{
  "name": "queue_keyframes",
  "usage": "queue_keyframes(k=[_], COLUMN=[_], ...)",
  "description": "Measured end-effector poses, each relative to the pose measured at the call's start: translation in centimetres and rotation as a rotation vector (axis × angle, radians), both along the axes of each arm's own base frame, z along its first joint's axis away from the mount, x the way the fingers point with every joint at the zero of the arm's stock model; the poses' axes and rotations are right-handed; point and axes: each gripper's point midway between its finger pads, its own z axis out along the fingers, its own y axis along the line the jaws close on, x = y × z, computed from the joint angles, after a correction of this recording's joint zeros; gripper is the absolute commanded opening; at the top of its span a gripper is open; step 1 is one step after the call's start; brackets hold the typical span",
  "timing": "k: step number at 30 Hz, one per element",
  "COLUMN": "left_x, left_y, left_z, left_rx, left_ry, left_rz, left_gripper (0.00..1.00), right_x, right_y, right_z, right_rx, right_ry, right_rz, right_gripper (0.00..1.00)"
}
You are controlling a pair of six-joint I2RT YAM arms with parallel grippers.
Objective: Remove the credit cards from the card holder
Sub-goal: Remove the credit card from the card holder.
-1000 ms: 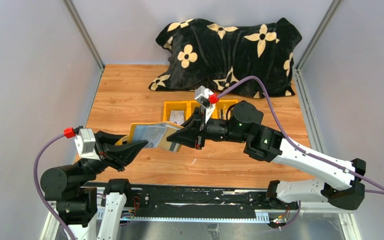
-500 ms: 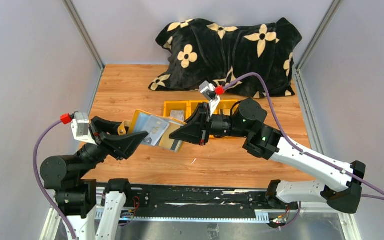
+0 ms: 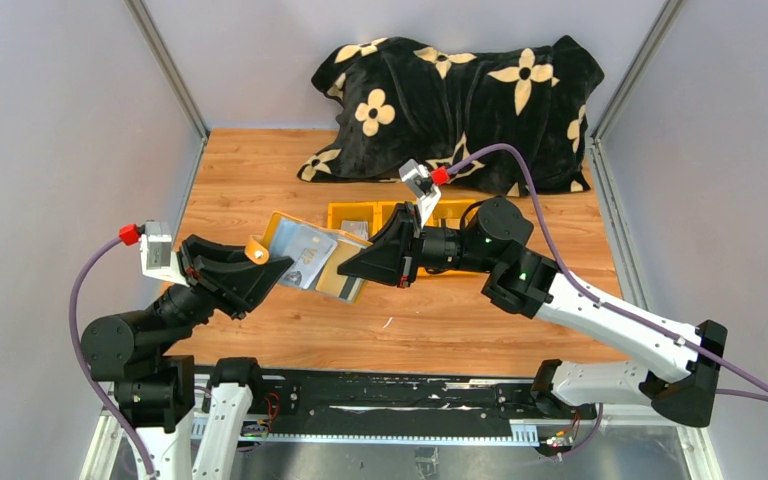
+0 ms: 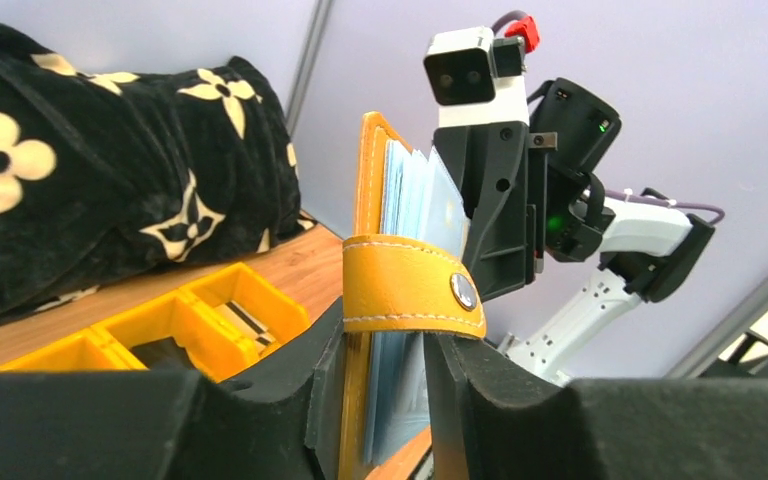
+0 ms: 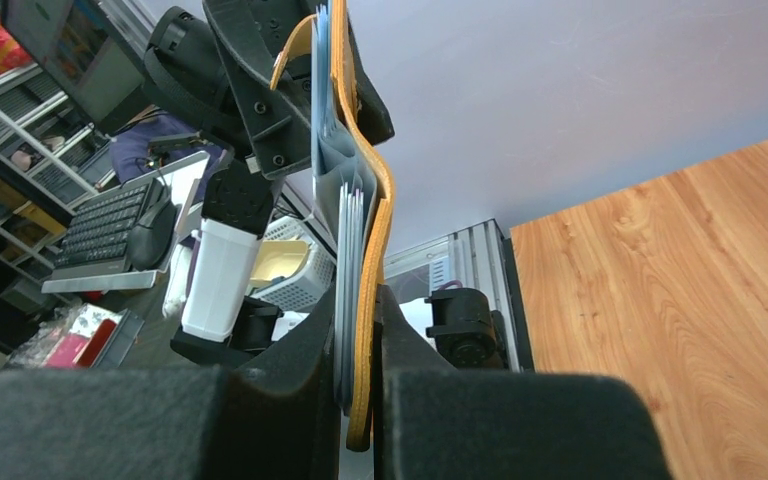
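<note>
The wallet is up in the air between the two arms, above the table and just in front of the yellow bin. It is lying open, inner side up in the top view.

The left gripper is opening around the left leaf. In its wrist view the two black fingers are standing apart on either side of the yellow cover and the pale sleeves. The snap tab is curling across the gap just above them (the metal stud is facing the camera).

The right gripper is clamping the other leaf. Its wrist view is showing the jaws nearly together, with the yellow edge and a thin stack of sleeves squeezed between them. The leaf is bowing slightly above the grip.

The cards are sitting inside the sleeves. One pale one is showing face-up in the middle, and a darker striped one is lying nearest the right gripper. How many there are cannot be told.

A black flowered blanket is lying heaped at the far edge of the table.
</note>
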Motion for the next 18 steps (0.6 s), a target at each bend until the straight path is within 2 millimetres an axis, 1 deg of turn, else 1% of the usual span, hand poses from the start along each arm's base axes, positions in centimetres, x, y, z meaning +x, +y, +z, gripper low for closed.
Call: queue_keyframes(k=[4,8,11,14,16,18], left_x=[-0.27,-0.13,-0.09,-0.02,0.02,0.02], left_y=[-0.28,-0.29,-0.3,-0.29,-0.29,-0.3], left_z=[-0.13,-0.3,-0.35,-0.42,-0.48,-0.47], left_rx=[-0.006,-0.015,-0.02,-0.022,-0.024,-0.026], left_ry=[0.011,0.03,0.037,0.041,0.045,0.047], left_rz=[-0.029,-0.033,-0.034,-0.034,-0.035,-0.036], left_gripper=[0.6,0.68,0.69,0.66,0.6,0.51], right_x=[-0.37,-0.65,-0.73,-0.75,-0.75,-0.74], right_y=[0.24,0.31,0.29,0.29,0.3,0.35], right_z=[-0.04,0.08,0.15,0.16,0.16,0.12], right_rx=[0.004,0.01,0.012,0.013,0.012,0.012], right_ry=[0.003,0.003,0.005,0.007,0.008,0.01], right_rz=[0.03,0.049,0.054,0.055,0.056,0.056], right_gripper=[0.0,0.0,0.0,0.0,0.0,0.0])
